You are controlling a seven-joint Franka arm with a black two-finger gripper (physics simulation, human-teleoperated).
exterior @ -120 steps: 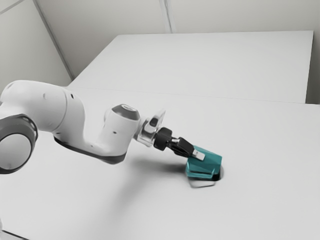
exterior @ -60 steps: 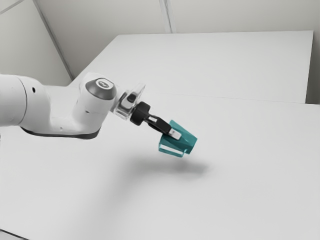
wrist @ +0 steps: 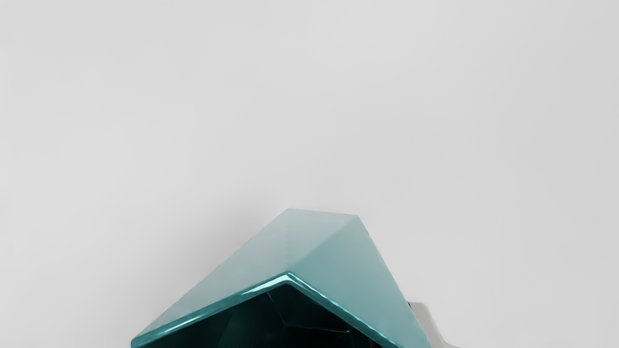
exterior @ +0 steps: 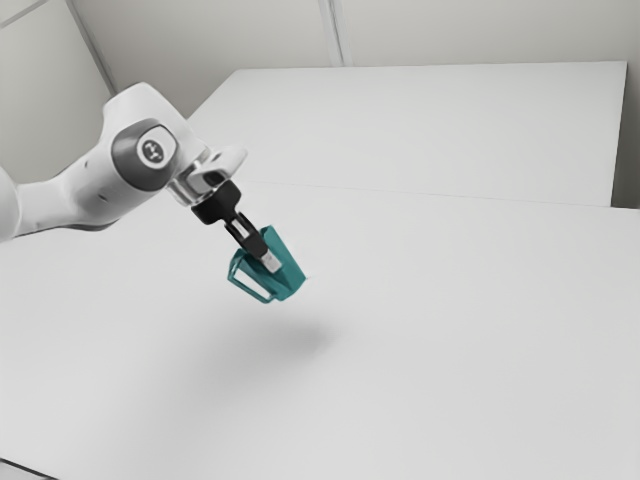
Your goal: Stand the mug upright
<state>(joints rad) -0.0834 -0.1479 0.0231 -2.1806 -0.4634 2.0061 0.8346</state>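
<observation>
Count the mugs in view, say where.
1. The teal mug is tilted in the air above the table, held in the jaws. Can't rule out another hidden behind the arm.

Open air between mug [exterior: 290, 273] and table [exterior: 450, 350], handle [exterior: 248, 291] jutting toward exterior view's left

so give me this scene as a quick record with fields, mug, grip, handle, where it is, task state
object: teal faceted mug
grip: gripper shut on the mug
position: held in the air above the white table, shadow below
tilt: leaning, rim end toward the exterior view's left
opening: faces up and back toward the hand
handle: on the lower side, toward the exterior view's left
task state: mug not yet upright on the table
</observation>
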